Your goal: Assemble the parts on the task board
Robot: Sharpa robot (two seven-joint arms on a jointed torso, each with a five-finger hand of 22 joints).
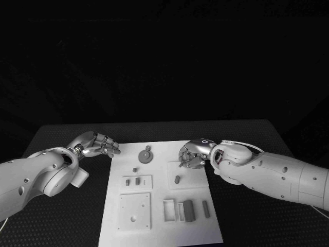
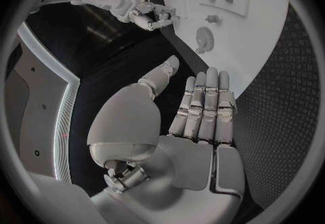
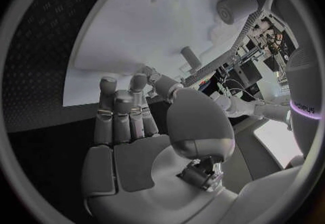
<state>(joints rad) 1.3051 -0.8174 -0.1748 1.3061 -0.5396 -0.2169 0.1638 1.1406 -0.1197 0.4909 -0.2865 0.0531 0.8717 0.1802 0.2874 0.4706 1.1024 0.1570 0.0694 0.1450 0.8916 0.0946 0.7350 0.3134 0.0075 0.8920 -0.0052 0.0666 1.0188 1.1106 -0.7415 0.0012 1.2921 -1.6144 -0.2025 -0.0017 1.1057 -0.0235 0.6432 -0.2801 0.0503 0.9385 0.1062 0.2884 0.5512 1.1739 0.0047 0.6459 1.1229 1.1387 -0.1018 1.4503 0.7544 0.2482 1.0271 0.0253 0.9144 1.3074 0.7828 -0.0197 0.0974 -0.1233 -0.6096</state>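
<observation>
1 task board (image 1: 159, 226) mid-table, approx 10 grey parts on it; round part (image 1: 145, 155) at board's 12 o'clock. 2 hands: left hand (image 1: 96, 144) off board's 10 o'clock corner, fingers apart, holding nothing. Right hand (image 1: 195, 153) over board's 1 o'clock edge, fingers curled; can't tell if holding anything.

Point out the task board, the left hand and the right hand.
task board (image 1: 159, 234), head view, bare near edge.
left hand (image 1: 97, 143), head view, middle of the hand.
right hand (image 1: 195, 153), head view, middle of the hand.
</observation>
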